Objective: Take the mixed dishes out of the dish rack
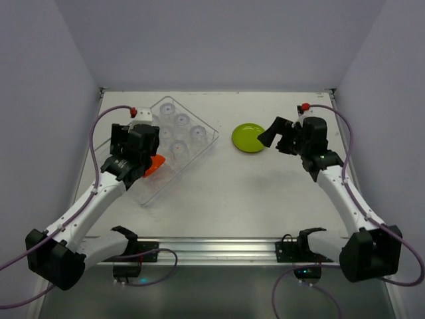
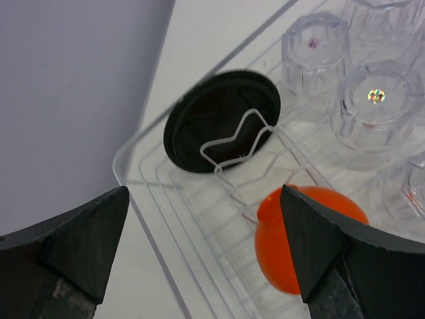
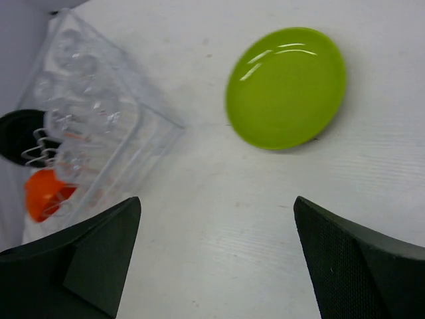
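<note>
The dish rack (image 1: 196, 118) lies at the left of the table, with several clear cups (image 1: 180, 129) standing upside down in it. An orange-red bowl (image 2: 273, 239) and a black plate (image 2: 212, 113) propped in a wire prong sit at its near end. My left gripper (image 2: 204, 199) hovers open over that end, its right finger just above the bowl and nothing between the jaws. The lime-green plate (image 3: 285, 86) lies flat on the table right of the rack. My right gripper (image 3: 216, 203) is open and empty just beside the plate, on its right side in the top view.
White walls close in the table on the left, back and right. A metal rail (image 1: 212, 247) with both arm bases runs along the near edge. The lime-green plate lies between the rack and the right arm.
</note>
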You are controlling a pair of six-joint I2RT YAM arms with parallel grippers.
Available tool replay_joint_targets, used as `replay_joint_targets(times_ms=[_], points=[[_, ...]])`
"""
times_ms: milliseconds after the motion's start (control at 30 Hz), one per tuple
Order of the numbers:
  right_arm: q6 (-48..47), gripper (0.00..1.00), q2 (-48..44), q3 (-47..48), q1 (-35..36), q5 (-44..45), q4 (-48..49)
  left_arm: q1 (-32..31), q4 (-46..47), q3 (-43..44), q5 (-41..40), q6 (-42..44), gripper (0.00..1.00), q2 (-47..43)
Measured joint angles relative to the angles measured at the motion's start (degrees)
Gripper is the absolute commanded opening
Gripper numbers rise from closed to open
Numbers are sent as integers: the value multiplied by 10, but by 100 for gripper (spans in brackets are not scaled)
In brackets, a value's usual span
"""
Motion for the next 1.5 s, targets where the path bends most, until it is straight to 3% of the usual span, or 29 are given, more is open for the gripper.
replay_joint_targets(times_ms=[200,333,633,767,867,933,1000,1333,1500], points=[[41,99,-66,-80,-2,-150,94,61,105,-9,82,163,100,55],[43,99,-89,-115,-5,-196,96,121,104,28,137,209,100,122],[47,97,-144,-124,-5,-226,116,174,26,135,182,269,98,243],[48,97,-152,-130,-5,-226,118,195,-3,143,185,284,90,253],[48,96,-164,-136,-5,-226,120,207,-21,153,187,293,69,257],[48,95,-169,-136,-5,-226,121,211,-33,170,187,300,67,269],[48,93,-174,-137,-5,-226,125,213,-39,185,187,303,59,283],[47,91,-176,-146,-5,-224,129,213,-52,201,185,330,50,340],[47,87,-177,-155,-5,-225,138,213,-60,221,176,335,32,373]])
